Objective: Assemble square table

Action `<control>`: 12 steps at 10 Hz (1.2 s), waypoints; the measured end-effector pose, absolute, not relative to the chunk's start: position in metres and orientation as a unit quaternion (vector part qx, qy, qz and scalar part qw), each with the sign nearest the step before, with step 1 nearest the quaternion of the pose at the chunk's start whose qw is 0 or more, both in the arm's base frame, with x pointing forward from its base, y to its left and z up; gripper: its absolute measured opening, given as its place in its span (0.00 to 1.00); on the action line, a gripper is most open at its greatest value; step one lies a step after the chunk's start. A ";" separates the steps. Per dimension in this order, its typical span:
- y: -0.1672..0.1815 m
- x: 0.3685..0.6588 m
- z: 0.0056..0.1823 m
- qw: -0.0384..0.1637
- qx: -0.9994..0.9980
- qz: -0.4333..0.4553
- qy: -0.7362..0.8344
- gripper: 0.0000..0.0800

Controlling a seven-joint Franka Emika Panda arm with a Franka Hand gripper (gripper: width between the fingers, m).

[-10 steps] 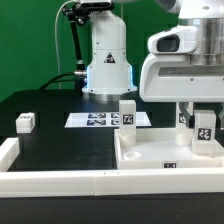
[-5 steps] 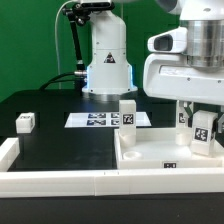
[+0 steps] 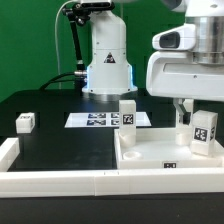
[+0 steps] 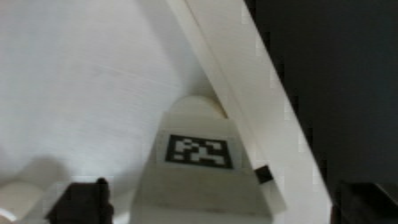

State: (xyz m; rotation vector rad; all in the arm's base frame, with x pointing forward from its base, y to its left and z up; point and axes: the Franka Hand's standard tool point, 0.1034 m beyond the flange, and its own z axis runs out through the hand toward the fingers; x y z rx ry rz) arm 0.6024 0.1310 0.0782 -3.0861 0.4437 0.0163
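Observation:
The white square table panel (image 3: 165, 158) lies rim-up at the exterior view's lower right. One tagged white leg (image 3: 128, 113) stands upright at its back left corner. A second tagged leg (image 3: 206, 131) stands at the panel's right side, next to the rim. My gripper (image 3: 202, 118) hangs over this leg, its fingers on either side with a gap showing, so it is open. In the wrist view the same leg (image 4: 201, 150) rises between a dark finger (image 4: 82, 200) and the panel's rim (image 4: 240, 70). A third leg (image 3: 25, 122) lies loose at the far left.
The marker board (image 3: 95, 120) lies flat behind the panel, in front of the robot base (image 3: 106, 60). A long white L-shaped rail (image 3: 60, 180) runs along the front edge and up the left side.
My hand has shifted slightly toward the exterior view's right over the right-hand leg. The leg stays upright at nearly the same spot. Nothing else moved.

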 end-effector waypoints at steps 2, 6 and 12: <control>0.123 0.604 0.078 0.014 -0.999 0.004 0.047 0.81; 0.132 0.602 0.078 0.011 -0.995 0.004 -0.102 0.81; 0.127 0.603 0.079 0.011 -0.951 0.000 -0.310 0.81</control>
